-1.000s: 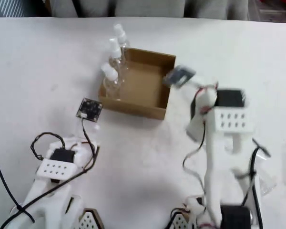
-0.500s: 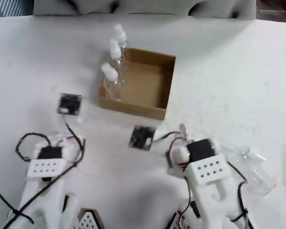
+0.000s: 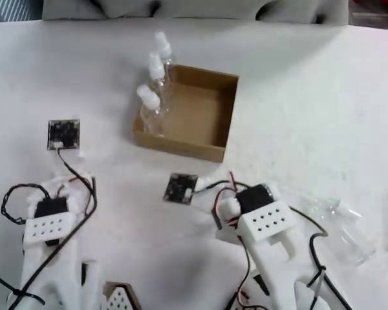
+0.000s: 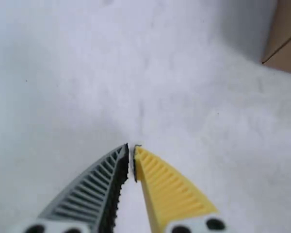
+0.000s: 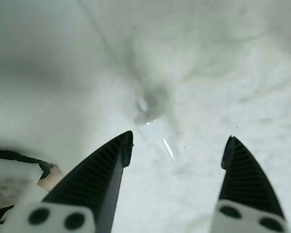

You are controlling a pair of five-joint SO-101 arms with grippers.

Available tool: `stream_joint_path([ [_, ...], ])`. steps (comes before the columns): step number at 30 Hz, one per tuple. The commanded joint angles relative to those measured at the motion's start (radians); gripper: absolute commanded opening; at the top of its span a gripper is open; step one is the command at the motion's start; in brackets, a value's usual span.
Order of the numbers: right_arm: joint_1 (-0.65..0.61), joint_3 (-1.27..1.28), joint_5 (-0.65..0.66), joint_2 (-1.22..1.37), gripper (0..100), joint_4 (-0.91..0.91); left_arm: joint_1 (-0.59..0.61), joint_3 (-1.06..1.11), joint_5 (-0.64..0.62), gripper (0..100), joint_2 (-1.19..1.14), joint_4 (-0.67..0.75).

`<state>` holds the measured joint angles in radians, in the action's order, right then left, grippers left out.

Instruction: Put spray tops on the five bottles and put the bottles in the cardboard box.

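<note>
White table [image 3: 310, 97], cardboard box [image 3: 181, 147] near centre.
- Three capped bottles [image 3: 149, 103]: upright in row along box wall on left arm's side (inside or just outside: cannot tell).
- Clear bottle [image 3: 339, 226]: lies on side beside right arm, well apart from box; likely next pick.
- Right gripper [image 5: 177, 141]: jaws spread over blurred clear item [image 5: 153, 114], probably staged for grasp.
- Left gripper [image 4: 132, 148]: jaws pressed together, empty, over bare table; likely waiting its turn.
</note>
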<state>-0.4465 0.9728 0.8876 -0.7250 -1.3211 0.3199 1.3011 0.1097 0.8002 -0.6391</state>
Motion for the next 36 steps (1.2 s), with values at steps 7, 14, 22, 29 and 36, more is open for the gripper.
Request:
stream_joint_path([
  [7,0.53,-0.339,-0.173,0.004,0.9,-0.203,-0.033,-0.052,0.158,4,0.03,0.014],
  [14,1.175,-0.338,-0.066,0.015,1.6,-0.087,-0.254,-0.075,0.281,4,0.03,-0.112],
  [22,1.527,-0.216,0.106,0.015,1.8,0.188,-0.624,-0.203,0.453,8,0.03,-0.318],
  [29,1.676,-0.203,0.103,0.016,1.8,0.389,-0.951,-0.262,0.466,17,0.021,-0.376],
  [36,1.715,-0.21,0.109,0.17,1.8,0.527,-1.119,-0.339,0.466,19,0.018,-0.367],
])
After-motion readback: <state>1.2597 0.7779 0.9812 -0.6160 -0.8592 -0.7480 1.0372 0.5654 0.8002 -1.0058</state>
